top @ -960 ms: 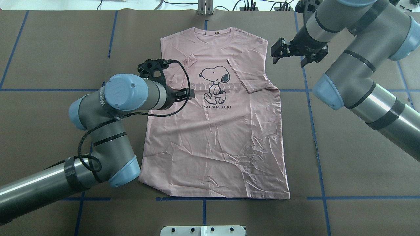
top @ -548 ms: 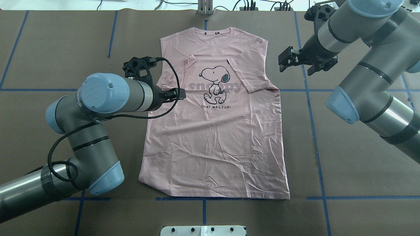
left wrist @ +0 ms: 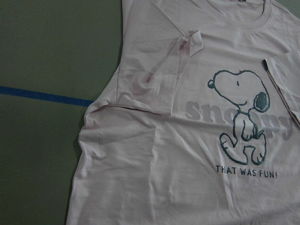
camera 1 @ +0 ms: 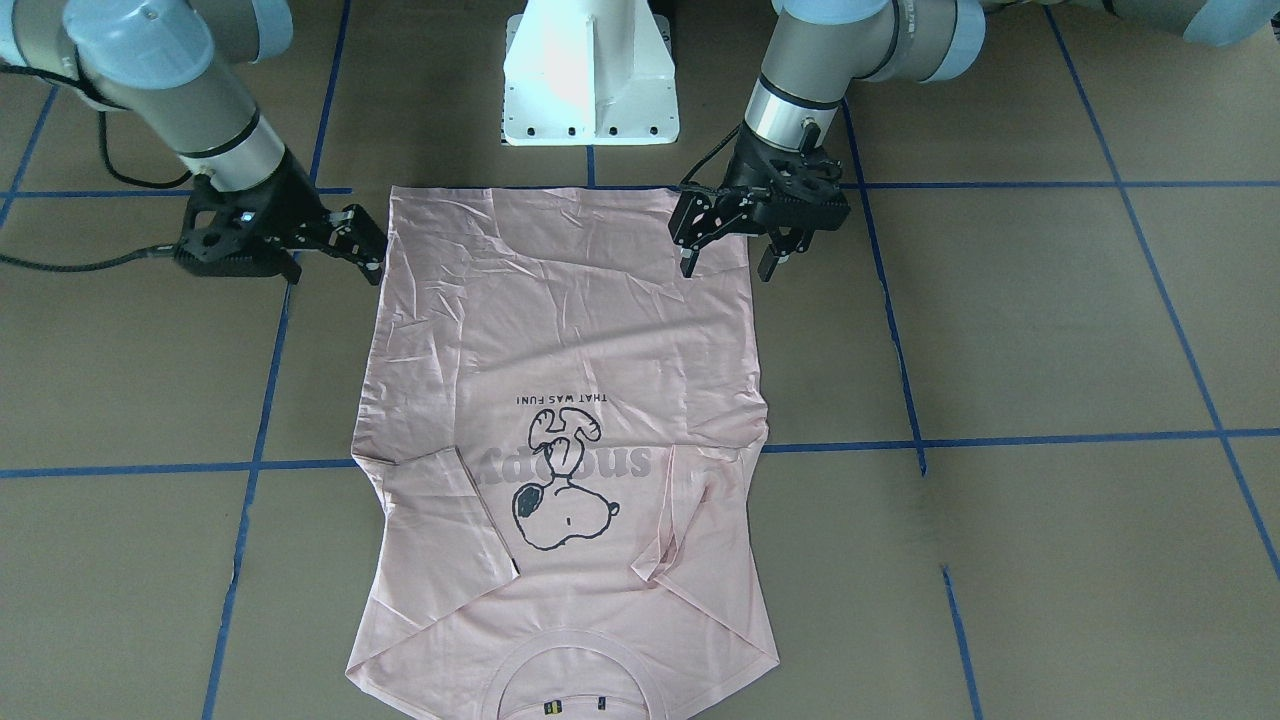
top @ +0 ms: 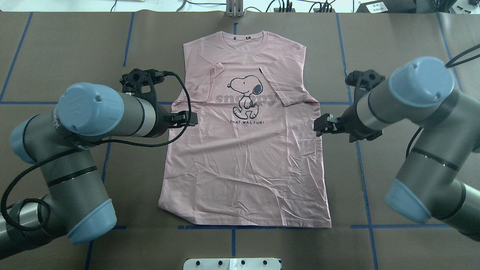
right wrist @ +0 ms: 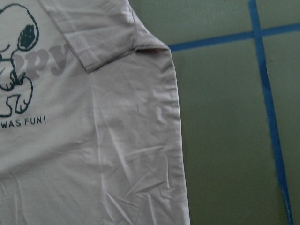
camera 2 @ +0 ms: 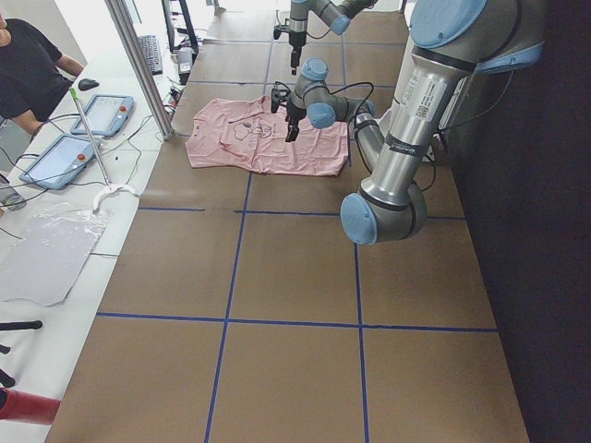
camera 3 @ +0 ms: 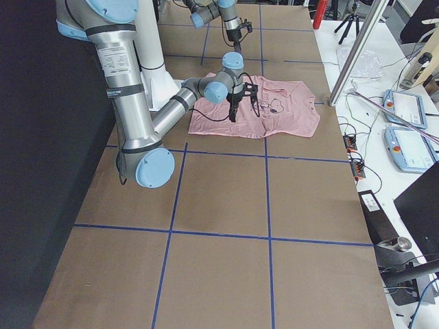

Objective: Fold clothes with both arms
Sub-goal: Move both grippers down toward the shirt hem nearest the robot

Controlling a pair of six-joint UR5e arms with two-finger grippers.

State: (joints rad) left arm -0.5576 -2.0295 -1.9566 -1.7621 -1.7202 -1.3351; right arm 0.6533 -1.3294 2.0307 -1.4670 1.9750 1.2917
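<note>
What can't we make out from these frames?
- Right gripper jaws: overhead and front-facing views; its own body and the angle hide the gap.
- T-shirt collar tags: every view; too small to read.
- Hem: both wrist views; cut off by the bottom edge.
- Shirt's back: all views; it lies print-up.
- Right gripper's height over the fabric: side views; too small.

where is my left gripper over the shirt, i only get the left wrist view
Observer: The left gripper, open, hangs above the T-shirt at its side edge, just past the folded-in sleeve toward the robot.
Operator: and the right gripper
Observer: The right gripper is at the opposite side edge, about level with the left one.
Operator: hem folded yet
Observer: No, the hem lies flat and unfolded, along a blue tape line.
</note>
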